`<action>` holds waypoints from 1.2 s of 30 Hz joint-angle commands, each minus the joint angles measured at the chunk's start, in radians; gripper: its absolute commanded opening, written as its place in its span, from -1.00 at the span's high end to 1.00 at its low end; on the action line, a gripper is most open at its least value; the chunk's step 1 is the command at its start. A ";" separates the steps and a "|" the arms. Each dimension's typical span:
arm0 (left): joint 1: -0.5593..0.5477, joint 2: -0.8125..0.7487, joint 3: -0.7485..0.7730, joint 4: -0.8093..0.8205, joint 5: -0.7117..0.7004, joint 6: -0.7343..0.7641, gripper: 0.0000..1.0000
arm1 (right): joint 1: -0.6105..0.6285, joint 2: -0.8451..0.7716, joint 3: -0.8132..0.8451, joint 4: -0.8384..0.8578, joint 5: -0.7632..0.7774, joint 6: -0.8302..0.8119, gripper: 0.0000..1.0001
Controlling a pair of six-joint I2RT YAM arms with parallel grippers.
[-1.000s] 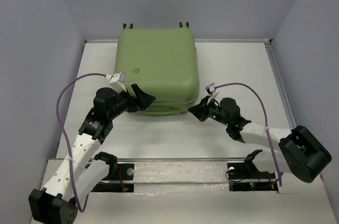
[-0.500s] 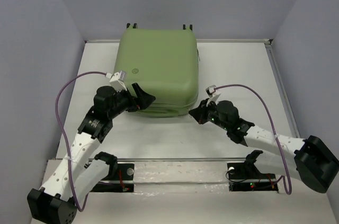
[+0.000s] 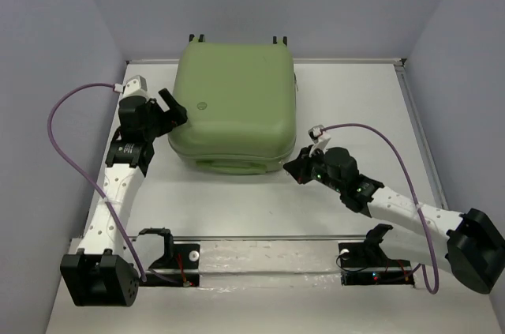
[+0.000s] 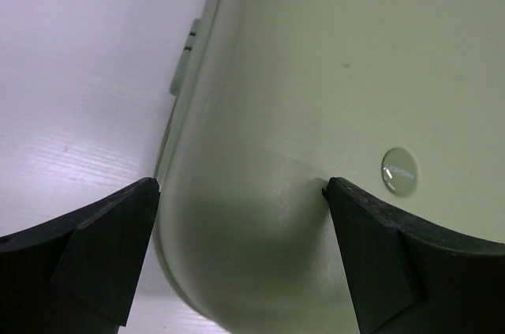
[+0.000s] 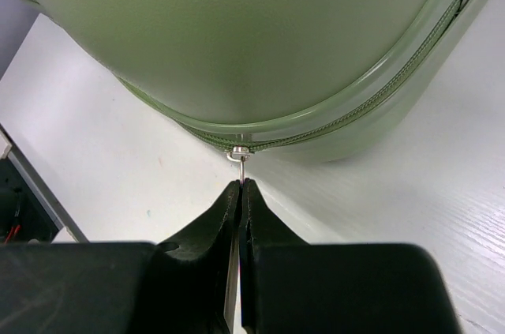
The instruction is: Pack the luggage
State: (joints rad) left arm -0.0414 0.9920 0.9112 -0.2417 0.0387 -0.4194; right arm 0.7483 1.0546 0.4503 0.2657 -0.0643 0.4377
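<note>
While the right gripper (image 5: 241,185) pinches the zipper pull (image 5: 239,157) at the case's (image 3: 233,105) five-o'clock corner, the near seam likely runs toward nine o'clock. The left gripper (image 3: 169,110), spread wide, straddles the case's nine-o'clock side. The case lies far-centre on the table (image 3: 355,97).

From above and behind the arm bases (image 3: 93,280) we look down on the whole table (image 3: 355,113), with the luggage (image 3: 235,105) at its far middle. From the left wrist we look close along the left gripper (image 4: 239,185) at the luggage's left side and its logo (image 4: 398,170), a patch the top view also holds. From the right wrist we look low and very near, past the right gripper (image 5: 241,188), at the zip pull (image 5: 239,157) on the near right corner, which the top view shows too.
</note>
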 commanded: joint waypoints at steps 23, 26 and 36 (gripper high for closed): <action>-0.282 0.079 -0.310 0.510 0.389 -0.277 -0.98 | 0.256 0.217 0.050 0.251 0.116 0.148 0.86; -0.298 0.053 -0.339 0.539 0.395 -0.300 -0.98 | 0.292 0.312 0.112 0.340 0.119 0.156 0.86; -0.319 -0.039 -0.334 0.457 0.310 -0.272 -0.98 | 0.487 0.469 0.375 0.183 0.285 -0.008 0.21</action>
State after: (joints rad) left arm -0.3004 0.9791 0.5934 0.3485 0.1772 -0.6243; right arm 1.1728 1.5654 0.7696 0.4797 0.2886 0.4538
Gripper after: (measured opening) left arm 0.993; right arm 0.184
